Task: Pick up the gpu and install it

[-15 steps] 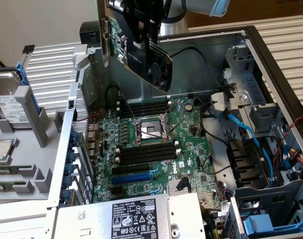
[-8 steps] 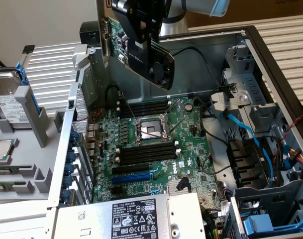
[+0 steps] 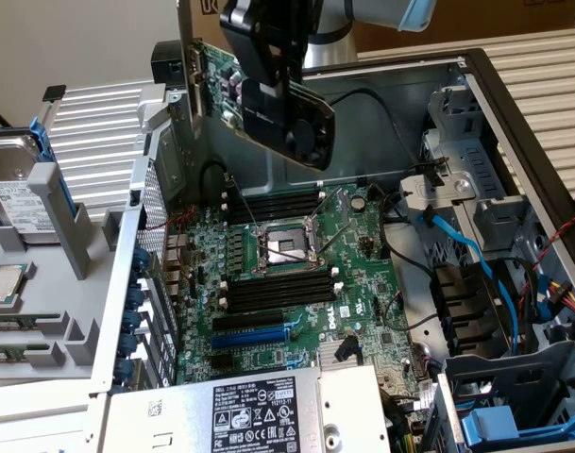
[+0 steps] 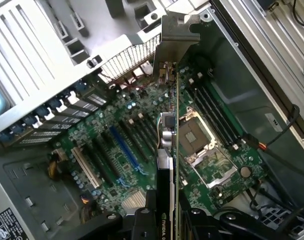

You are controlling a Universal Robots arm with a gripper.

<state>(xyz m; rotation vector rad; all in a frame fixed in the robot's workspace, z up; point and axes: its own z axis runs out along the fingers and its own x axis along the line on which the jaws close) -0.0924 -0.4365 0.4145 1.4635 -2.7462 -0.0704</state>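
Claw (image 4: pixel 167 218) grips gpu (image 4: pixel 166 135) above motherboard (image 3: pixel 296 283).

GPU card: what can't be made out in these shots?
- Exterior view: black claw covers where it grips the thin green GPU card with black cooler; contact hidden.
- Wrist view: card edge-on, faces unseen; it hides the large green motherboard strip behind.
- Wrist view: claw cropped by picture edge.

Place: robot lab bench set up for PC assembly.
Under pincer (image 4: pixel 167 220): open case (image 3: pixel 410 80) on its side, motherboard (image 3: pixel 363 283) bare, cables loose.
Well aside of pincer, outside case: grey jig (image 3: pixel 42 326) with loose drive (image 3: pixel 13 184) and CPU (image 3: pixel 4 283).
Above pincer: arm (image 3: pixel 363 14).
Behind pincer: cardboard boxes (image 3: pixel 514 19).
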